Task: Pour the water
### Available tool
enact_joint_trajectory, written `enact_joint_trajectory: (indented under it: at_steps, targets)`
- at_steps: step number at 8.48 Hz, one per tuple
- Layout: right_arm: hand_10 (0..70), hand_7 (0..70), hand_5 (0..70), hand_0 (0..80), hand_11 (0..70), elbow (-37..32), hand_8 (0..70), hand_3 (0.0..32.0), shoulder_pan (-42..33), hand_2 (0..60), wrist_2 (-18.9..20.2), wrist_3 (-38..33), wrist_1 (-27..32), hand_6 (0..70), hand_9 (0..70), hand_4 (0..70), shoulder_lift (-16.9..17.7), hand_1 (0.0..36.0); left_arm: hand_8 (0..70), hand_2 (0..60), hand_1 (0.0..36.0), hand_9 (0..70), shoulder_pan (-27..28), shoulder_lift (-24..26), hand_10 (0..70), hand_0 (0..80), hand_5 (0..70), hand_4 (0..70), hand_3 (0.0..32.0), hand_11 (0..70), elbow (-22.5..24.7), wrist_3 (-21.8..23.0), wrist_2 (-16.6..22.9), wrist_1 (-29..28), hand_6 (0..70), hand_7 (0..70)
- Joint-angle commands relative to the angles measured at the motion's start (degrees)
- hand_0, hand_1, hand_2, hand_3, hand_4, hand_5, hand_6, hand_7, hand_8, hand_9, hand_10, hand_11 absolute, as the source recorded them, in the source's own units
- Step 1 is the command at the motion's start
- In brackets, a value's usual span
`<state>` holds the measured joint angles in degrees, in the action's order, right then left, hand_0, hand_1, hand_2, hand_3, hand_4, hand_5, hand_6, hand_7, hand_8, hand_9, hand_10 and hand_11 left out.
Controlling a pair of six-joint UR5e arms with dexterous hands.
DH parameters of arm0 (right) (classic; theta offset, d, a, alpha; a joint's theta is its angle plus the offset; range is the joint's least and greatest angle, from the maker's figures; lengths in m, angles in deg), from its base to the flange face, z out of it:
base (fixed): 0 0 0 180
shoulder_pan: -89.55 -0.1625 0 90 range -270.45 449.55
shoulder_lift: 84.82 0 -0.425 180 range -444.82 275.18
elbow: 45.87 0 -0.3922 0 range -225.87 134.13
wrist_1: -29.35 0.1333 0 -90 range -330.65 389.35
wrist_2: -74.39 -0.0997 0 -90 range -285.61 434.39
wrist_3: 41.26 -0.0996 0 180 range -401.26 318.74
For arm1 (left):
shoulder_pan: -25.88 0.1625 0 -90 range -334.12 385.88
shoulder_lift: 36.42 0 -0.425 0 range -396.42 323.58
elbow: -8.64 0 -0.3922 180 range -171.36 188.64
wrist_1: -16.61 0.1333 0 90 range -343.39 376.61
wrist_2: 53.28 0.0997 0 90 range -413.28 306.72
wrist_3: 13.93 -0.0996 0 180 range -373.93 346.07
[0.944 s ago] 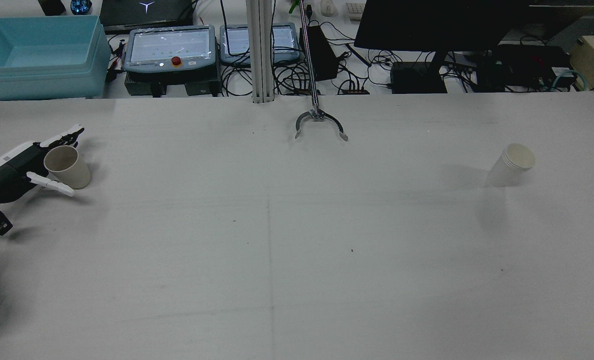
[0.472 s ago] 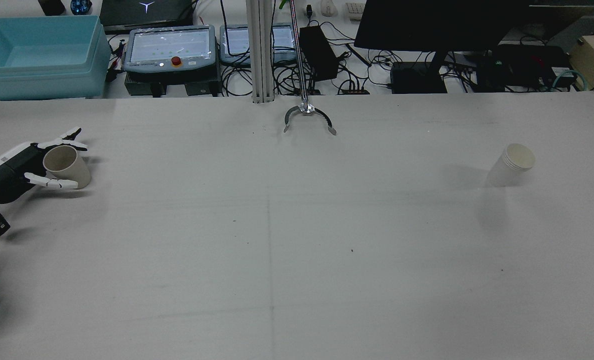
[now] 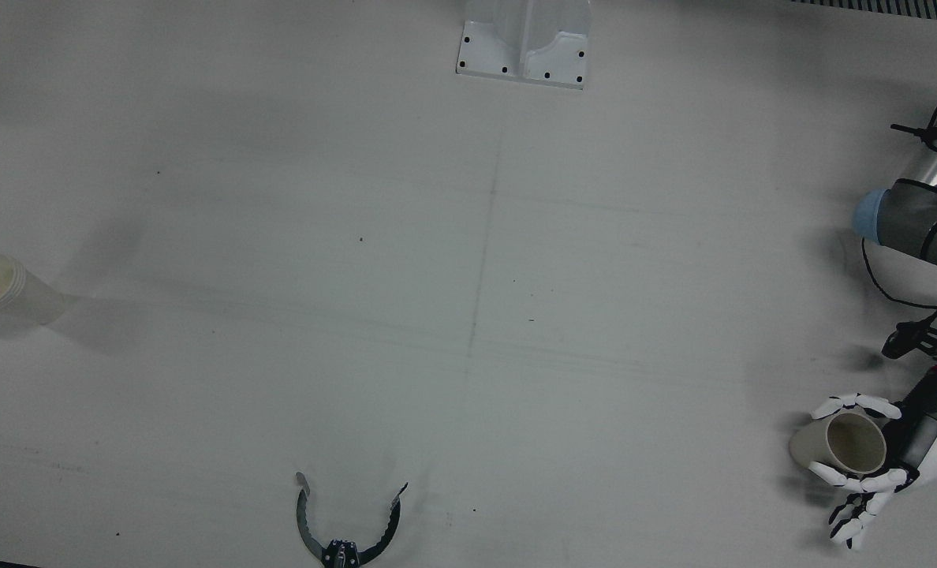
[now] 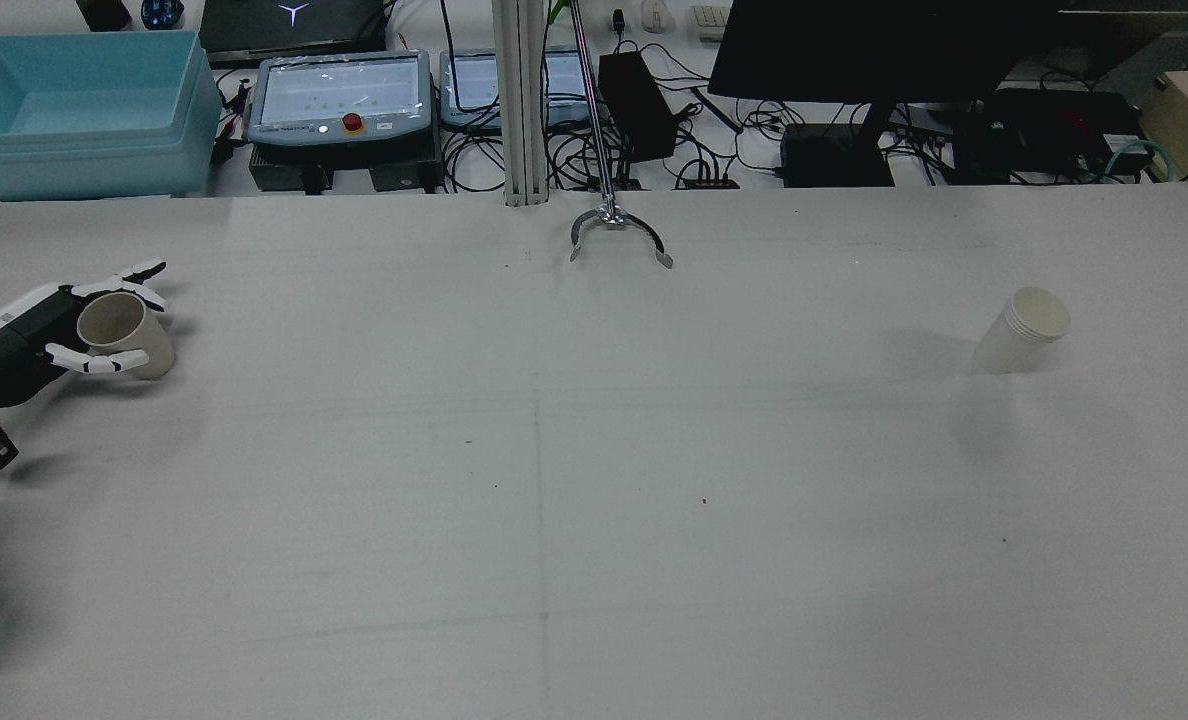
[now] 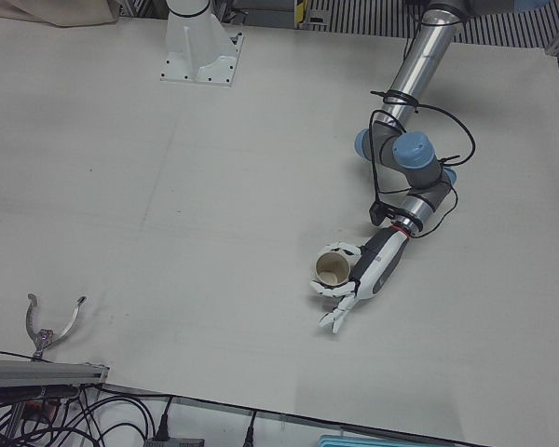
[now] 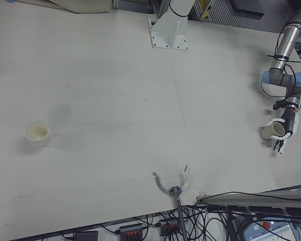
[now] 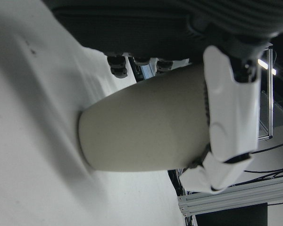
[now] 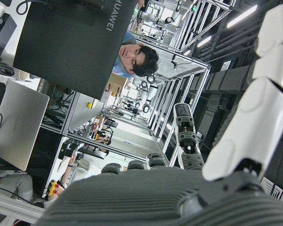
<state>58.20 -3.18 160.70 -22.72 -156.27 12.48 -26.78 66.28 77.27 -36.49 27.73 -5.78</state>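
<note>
Left hand (image 4: 29, 340) wraps the tan cup (image 4: 124, 335) at rear view's left edge, base apparently on table. Should firm the grip before lifting; keep it upright. White cup (image 4: 1022, 330) far right. Right hand (image 8: 254, 117): can't tell, holds nothing visible.

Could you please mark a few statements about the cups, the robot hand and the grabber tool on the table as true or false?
1. The left robot hand has its fingers around a tan paper cup. True.
2. The tan cup lies flat on its side. False: it is tilted, its base at the table.
3. The white cup stack stands alone on the table's other side. True.
4. The right robot hand is holding the white cups. False: no hand is near them.
5. The metal grabber tool is clamped on a cup. False: its claws are open and hold nothing.
</note>
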Motion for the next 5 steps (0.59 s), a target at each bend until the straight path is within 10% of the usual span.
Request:
enact_joint_trajectory:
  at_steps: [1,5]
  targets:
    - [0.0,5.6,12.8,45.5,0.0,0.3,0.0,0.0,0.0,14.3,0.0,0.0,0.0,3.0,0.0,15.5,-0.3,11.8,0.0,60.0,36.0,1.0,-0.1,-0.1,4.0,56.0,32.0,40.9,0.0,9.0,2.6,2.2,0.3,2.7,3.4,12.4]
    - [0.0,1.2,8.5,44.7,0.0,-3.9,0.0,0.0,1.3,13.4,-5.8,8.6,2.4,1.0,0.0,7.9,-0.5,11.9,0.0,60.0,36.0,0.9,-0.2,-0.3,3.3,55.8,33.1,38.6,0.0,8.0,10.5,3.3,0.6,8.4,3.1,11.9]
